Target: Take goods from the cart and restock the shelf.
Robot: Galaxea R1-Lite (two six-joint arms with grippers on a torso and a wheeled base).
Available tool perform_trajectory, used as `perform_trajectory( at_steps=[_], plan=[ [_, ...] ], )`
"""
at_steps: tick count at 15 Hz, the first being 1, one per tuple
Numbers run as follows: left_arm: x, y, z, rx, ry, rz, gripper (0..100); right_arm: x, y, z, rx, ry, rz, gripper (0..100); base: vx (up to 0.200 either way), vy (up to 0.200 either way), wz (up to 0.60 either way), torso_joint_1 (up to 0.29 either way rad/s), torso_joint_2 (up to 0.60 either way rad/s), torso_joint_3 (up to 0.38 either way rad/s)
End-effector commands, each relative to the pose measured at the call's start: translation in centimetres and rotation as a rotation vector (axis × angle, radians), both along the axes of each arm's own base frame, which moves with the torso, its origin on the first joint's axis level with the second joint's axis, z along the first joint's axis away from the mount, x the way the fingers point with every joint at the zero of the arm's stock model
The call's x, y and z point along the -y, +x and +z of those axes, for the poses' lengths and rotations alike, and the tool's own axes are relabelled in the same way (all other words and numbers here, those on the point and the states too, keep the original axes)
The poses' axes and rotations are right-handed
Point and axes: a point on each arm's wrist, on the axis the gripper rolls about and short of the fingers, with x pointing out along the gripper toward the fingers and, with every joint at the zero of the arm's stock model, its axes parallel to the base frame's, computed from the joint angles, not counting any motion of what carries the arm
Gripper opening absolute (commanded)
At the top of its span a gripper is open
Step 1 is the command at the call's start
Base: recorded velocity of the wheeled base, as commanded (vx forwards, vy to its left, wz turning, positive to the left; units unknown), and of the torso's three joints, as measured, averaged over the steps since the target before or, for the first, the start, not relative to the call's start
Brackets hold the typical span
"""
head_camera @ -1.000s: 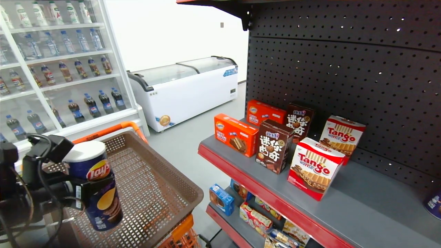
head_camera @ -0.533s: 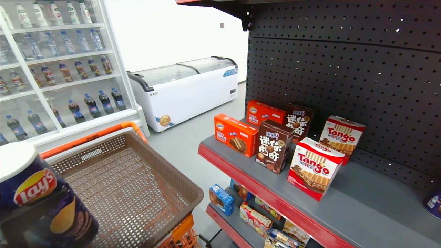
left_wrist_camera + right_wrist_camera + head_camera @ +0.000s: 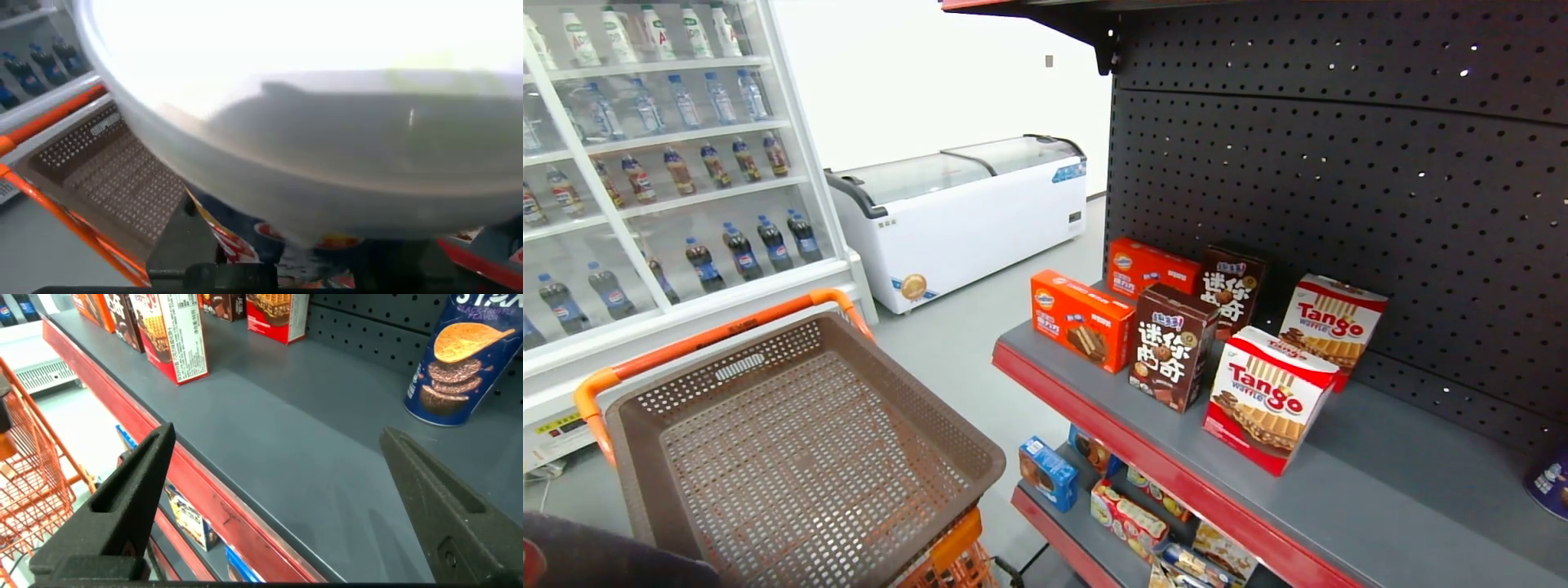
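Change: the chip can (image 3: 310,139) is leaving the head view at 7 o'clock. A second ago it was hanging over the 9 o'clock side of the cart basket (image 3: 923,388), and half a second ago it was looming larger in that corner. Now only a dark sliver is showing there.
Meaning: the can is riding clear of the cart, so the pick looks finished and the carry to the shelf (image 3: 1380,490) is probably beginning. The basket's mesh floor is lying bare, so this may be the last item.
Left gripper (image 3: 245,273): judged to be clamping the can, whose white lid is sitting right up against the wrist camera.
Right gripper (image 3: 278,437): standing wide, holding nothing, hovering over the shelf's grey deck.
Count, cans: two. One is being carried, and a second chip can (image 3: 453,363) is standing on the shelf at 4 o'clock.
Count, boxes: six, pairing front and back at 2 to 3 o'clock. There are two orange boxes (image 3: 1082,320), two brown boxes (image 3: 1172,347) and two red-and-white wafer boxes (image 3: 1270,400).
Lower shelf (image 3: 1062,523): several packs are showing, too hidden for counting.
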Motion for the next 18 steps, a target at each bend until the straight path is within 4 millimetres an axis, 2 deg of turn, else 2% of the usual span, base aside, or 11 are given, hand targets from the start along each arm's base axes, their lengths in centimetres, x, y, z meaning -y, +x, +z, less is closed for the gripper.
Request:
perform_trajectory(
  at_steps=[1,4,6,18],
  plan=[
    [0.3,-2.1,-1.3,0.072,0.008,-0.003,0,0.0,0.0,0.0,0.000,-0.001,0.001,100,0.000,0.000,0.00,0.000,0.00,0.000],
    [0.5,-3.7,-2.5,0.042,0.005,-0.004,0,0.0,0.0,0.0,0.002,-0.001,0.001,100,0.000,0.000,0.00,0.000,0.00,0.000],
    [0.5,-4.2,-2.9,0.048,0.005,-0.006,0,0.0,0.0,0.0,0.000,-0.001,0.001,100,0.000,0.000,-0.60,0.000,0.00,0.002],
    [0.5,-4.3,-3.4,0.045,-0.026,-0.034,0,0.0,0.0,0.0,0.002,-0.001,0.001,100,0.000,0.000,-0.60,0.002,0.00,0.004]
  ],
)
